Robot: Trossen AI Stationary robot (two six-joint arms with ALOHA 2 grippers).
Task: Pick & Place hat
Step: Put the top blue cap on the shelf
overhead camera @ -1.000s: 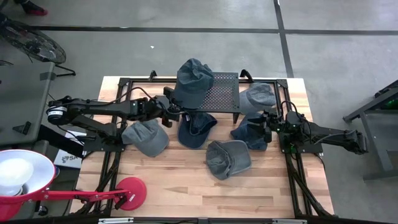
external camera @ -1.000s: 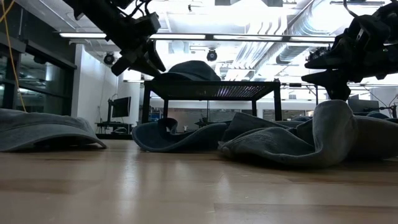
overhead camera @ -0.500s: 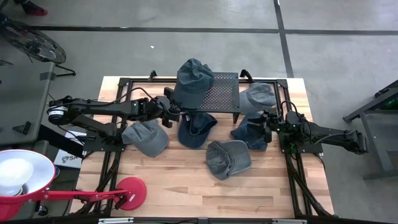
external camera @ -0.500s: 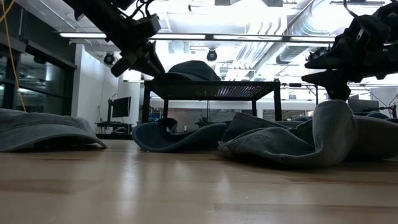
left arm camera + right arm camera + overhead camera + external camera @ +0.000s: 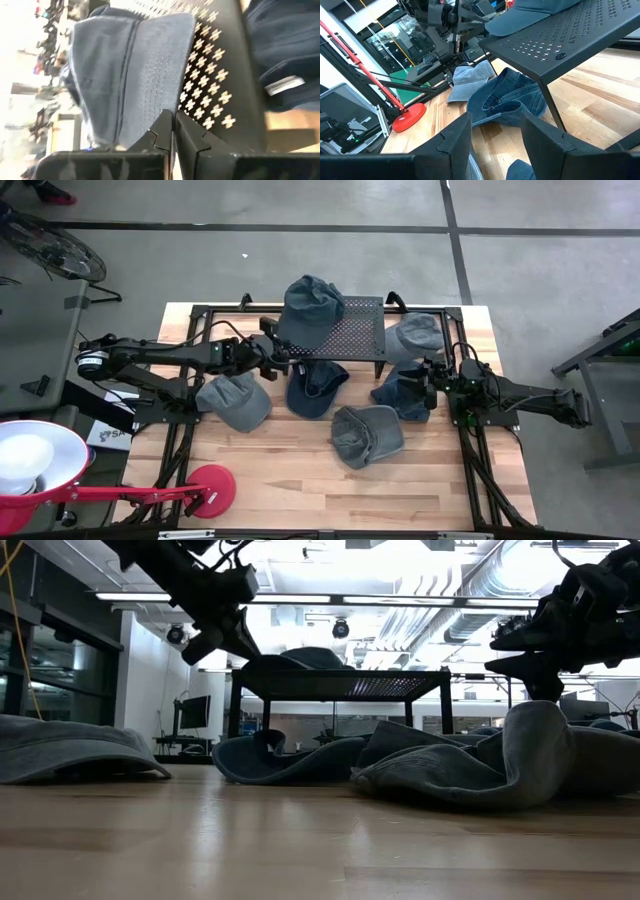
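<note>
A grey-blue hat (image 5: 310,302) lies on a black perforated rack (image 5: 360,330) at the table's far side, its crown (image 5: 300,658) showing over the rack top in the low view. My left gripper (image 5: 276,357) is at the rack's left end, shut at the hat's brim (image 5: 172,116). My right gripper (image 5: 430,385) hangs open over a dark blue hat (image 5: 405,395) on the table's right side and touches nothing; its fingers (image 5: 455,137) stand apart. My left gripper is shut on the edge of the hat's brim (image 5: 155,107), pinched between the two fingers. It comes from the table's left, slanting a little downward (image 5: 240,640). The hat rests on the rack top; the fingertips cover the exact place of contact.
Several more hats lie on the table: a grey one (image 5: 235,400), a dark blue one (image 5: 315,385) partly under the rack, a grey-blue one (image 5: 368,435) and a grey one (image 5: 415,335). A red lamp base (image 5: 210,488) stands near the near edge, left.
My left gripper has drawn back a little toward the table's left edge, and has closed. The hat on the rack has hardly shifted sideways, and its crown sits lower over the rack top in the low view.
</note>
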